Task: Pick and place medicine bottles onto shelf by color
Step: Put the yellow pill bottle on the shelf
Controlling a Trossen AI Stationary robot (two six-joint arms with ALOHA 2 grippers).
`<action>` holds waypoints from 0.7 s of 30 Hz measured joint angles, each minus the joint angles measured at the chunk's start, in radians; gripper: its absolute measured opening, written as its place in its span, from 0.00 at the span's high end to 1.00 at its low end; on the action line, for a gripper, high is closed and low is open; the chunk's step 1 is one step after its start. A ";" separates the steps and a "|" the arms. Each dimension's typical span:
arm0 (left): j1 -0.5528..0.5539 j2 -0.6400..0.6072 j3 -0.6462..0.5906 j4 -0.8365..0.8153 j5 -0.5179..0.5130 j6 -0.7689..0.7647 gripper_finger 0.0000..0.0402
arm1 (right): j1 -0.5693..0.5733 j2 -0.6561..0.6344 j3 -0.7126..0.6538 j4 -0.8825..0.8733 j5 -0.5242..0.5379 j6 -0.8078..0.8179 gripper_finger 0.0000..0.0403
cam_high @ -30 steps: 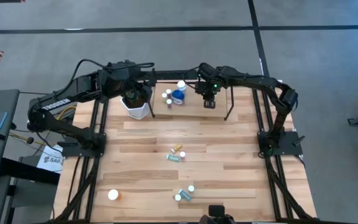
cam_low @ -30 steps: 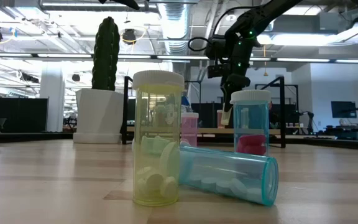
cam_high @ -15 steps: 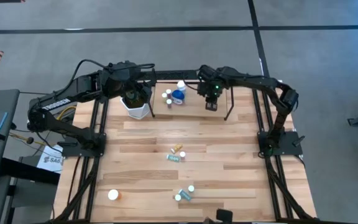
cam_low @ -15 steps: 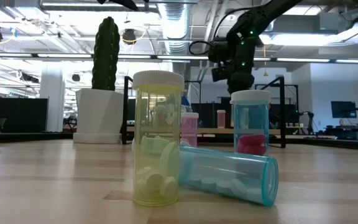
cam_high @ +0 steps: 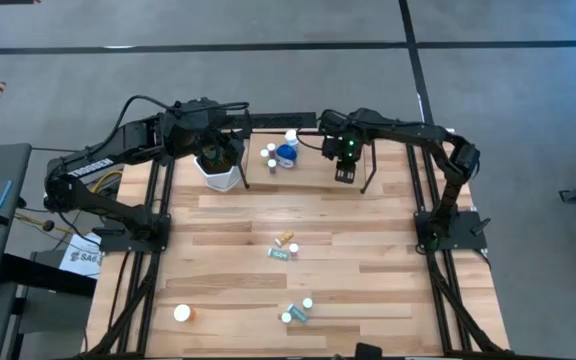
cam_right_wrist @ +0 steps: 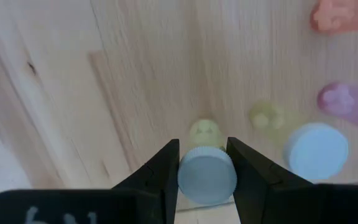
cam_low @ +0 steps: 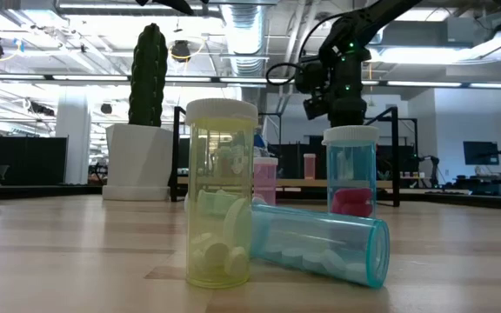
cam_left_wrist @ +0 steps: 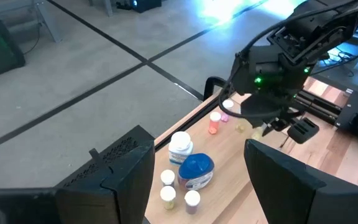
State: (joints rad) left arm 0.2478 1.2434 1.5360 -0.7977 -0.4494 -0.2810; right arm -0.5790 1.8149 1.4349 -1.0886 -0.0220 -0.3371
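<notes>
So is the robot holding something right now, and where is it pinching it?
Yes. The right gripper is shut on a small bottle, pinching the sides of its white cap above the shelf. The left gripper holds nothing.

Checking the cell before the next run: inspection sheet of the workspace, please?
Surface: wood-plank table, shelf at its far end.
Job's things: seven loose bottles on the table, in two clusters plus one alone near the left front corner; blue bottle and small ones on the shelf; held bottle, white-capped.
Clutter: cactus pot beside the shelf.
Grippers: left gripper open, empty, above the cactus pot; right gripper shut on the held bottle, above the shelf.
Cables: cable looping off the left arm, clear of the bottles.
Surroundings: grey floor; paper beside the table's left edge; no person seen.
</notes>
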 joint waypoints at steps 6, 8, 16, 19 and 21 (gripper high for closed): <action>0.000 0.000 0.000 -0.019 0.000 -0.002 0.41 | -0.007 0.000 0.000 0.008 -0.071 0.000 0.67; 0.000 0.000 0.000 -0.022 -0.001 -0.002 0.41 | -0.008 0.000 0.000 0.015 -0.083 0.000 0.67; 0.000 0.000 0.000 -0.022 -0.001 -0.002 0.41 | -0.008 0.000 0.000 0.047 -0.083 -0.001 0.67; 0.000 0.000 0.000 -0.022 -0.001 -0.003 0.41 | -0.009 0.000 0.000 0.050 -0.083 -0.001 0.67; 0.000 0.000 0.000 -0.022 -0.001 -0.003 0.41 | -0.012 0.004 0.000 0.050 -0.083 -0.001 0.67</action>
State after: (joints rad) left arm 0.2478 1.2434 1.5360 -0.8200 -0.4507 -0.2836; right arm -0.5911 1.8191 1.4349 -1.0388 -0.1051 -0.3378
